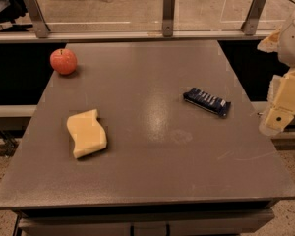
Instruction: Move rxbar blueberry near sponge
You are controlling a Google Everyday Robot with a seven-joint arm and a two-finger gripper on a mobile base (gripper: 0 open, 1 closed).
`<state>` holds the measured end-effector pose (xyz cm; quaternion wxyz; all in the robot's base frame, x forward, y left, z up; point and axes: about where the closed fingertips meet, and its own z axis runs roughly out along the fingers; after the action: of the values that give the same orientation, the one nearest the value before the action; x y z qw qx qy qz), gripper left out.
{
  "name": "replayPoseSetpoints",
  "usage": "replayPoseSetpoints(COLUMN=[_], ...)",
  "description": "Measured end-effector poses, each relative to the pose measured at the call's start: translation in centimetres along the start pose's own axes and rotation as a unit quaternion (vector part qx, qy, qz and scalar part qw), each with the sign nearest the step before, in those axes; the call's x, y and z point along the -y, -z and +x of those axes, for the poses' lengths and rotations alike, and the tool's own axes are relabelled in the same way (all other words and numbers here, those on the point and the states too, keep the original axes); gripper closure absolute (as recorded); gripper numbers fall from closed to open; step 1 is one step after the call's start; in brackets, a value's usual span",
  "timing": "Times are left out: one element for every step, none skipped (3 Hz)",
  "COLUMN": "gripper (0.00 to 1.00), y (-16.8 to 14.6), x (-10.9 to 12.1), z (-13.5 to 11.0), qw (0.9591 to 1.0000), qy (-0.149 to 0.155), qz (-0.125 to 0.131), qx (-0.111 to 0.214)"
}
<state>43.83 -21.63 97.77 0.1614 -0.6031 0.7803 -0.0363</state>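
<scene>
Right edge: gripper (276,118), open and empty; best to descend on bar (206,102), centre-right, across its narrow width, then carry it lower-left beside sponge (87,133).

Arm: one cream-coloured, blocky, hard-cased arm (291,90), seen at the far right of the camera view, its segments stacked downward.
Hand: pale cream two-finger hand (275,119), the lowest part, angled down and leftward, just beyond the right edge of the grey counter (152,181).
</scene>
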Motion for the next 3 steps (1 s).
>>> replayPoseSetpoints(gripper=[0.0,0.0,0.0], y=[0.0,-1.2,-4.1], x=[0.0,1.4,5.1], z=[0.0,0.2,0.0], qw=[1.0,0.9996,0.997], qy=[0.0,-0.024,-0.064], qz=[0.0,0.001,-0.004], qx=[0.0,0.018,0.044])
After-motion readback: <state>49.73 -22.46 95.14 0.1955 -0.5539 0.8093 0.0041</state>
